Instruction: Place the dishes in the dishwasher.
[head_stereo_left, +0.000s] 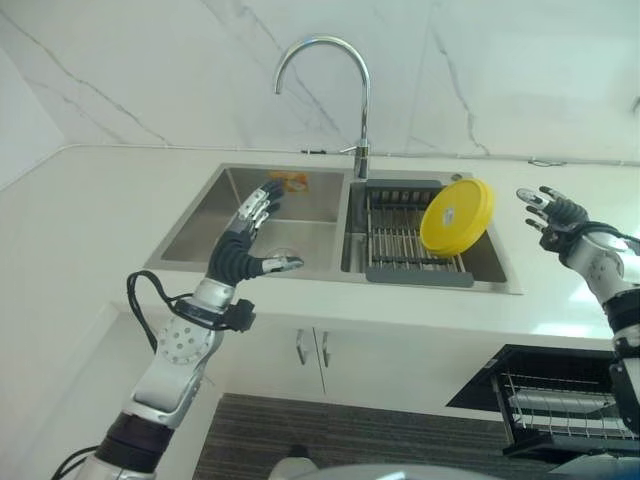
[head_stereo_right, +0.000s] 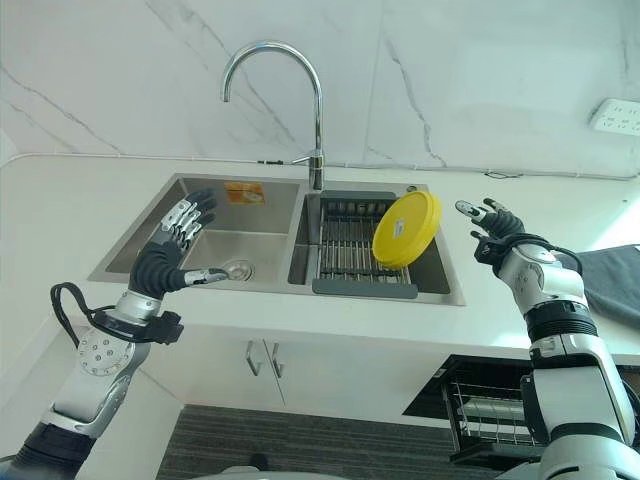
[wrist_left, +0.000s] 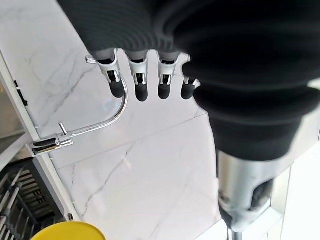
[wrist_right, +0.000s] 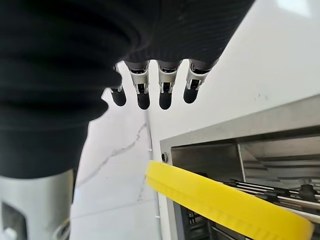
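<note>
Nearest the robot, low on its right, the open dishwasher (head_stereo_left: 560, 400) showed a pulled-out wire rack (head_stereo_right: 490, 410); part of it was cut off by the frame edge and by the right arm, and what it held could not be made out. Beside it stood white cabinet doors (head_stereo_left: 310, 350) with two small handles.

Above them ran the white counter (head_stereo_left: 90, 220) with a steel double sink (head_stereo_left: 330, 225) set into it. The left basin (head_stereo_right: 225, 245) held a round drain and an orange-yellow label on its far wall, too small to read. The right basin held a dark drying rack (head_stereo_left: 400, 245), and in it the yellow plate (head_stereo_left: 456, 216) stood on edge, tilted, leaning toward the basin's right wall. The plate was round and bright yellow with a thick rim and a small whitish label; its lower edge was in plain view above the rack's wires.

The left hand (head_stereo_left: 252, 225) hung over the left basin, fingers straight, thumb spread, holding nothing. The right hand (head_stereo_right: 492, 225) hung over the counter just right of the sink, near the plate but apart from it, fingers extended and empty.

Farther back, the chrome faucet (head_stereo_left: 345, 90) arched up between the basins before a marble wall (head_stereo_left: 500, 70). A dark cloth (head_stereo_right: 612, 280) lay on the counter at the far right, cut off by the frame.
</note>
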